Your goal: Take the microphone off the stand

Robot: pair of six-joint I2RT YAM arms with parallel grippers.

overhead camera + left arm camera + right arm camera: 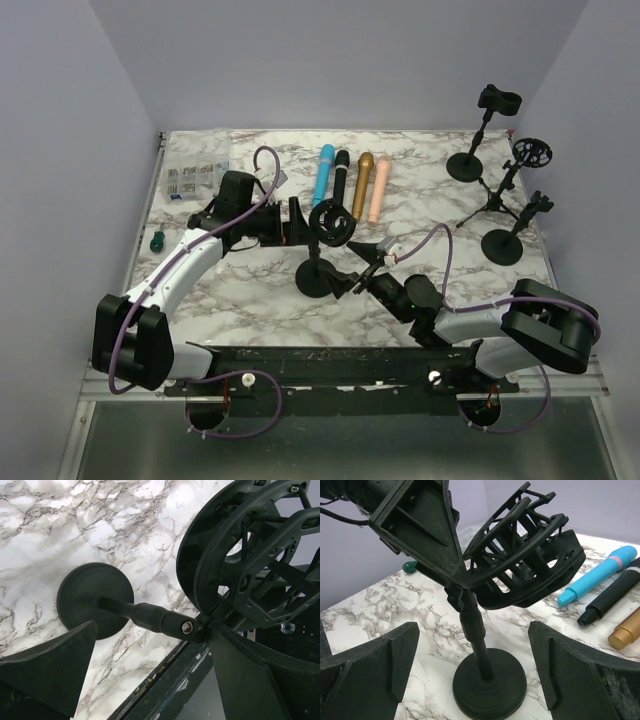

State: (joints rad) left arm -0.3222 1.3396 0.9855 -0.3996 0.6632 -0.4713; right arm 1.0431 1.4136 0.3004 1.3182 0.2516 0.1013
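From above, the black round-based microphone stand (318,278) sits on the white marbled bench (250,300) between the two arms. Its black ring-shaped shock mount (331,224) is at the top. The left gripper (302,222) is just beside the mount, and the right gripper (362,258) is near the stem on the other side. Beyond both, a blue microphone (325,172), a black microphone (341,175), a gold microphone (363,185) and a pink microphone (379,187) lie side by side, well apart from either gripper.

In the left wrist view, the left gripper's fingers stand apart and hold nothing, with the stand's stem crossing the gap between them. The mount looms ahead and to the right. The background shows through its cage, and no microphone body can be made out inside.

In the right wrist view, the right gripper is likewise spread wide. The stem and base are straight ahead between its fingers, untouched.

The step in hand looks like the approach, as neither gripper has a hold. The next move probably calls for one gripper to close on the stem and steady it while the other takes hold of the mount. No microphone sits in there.
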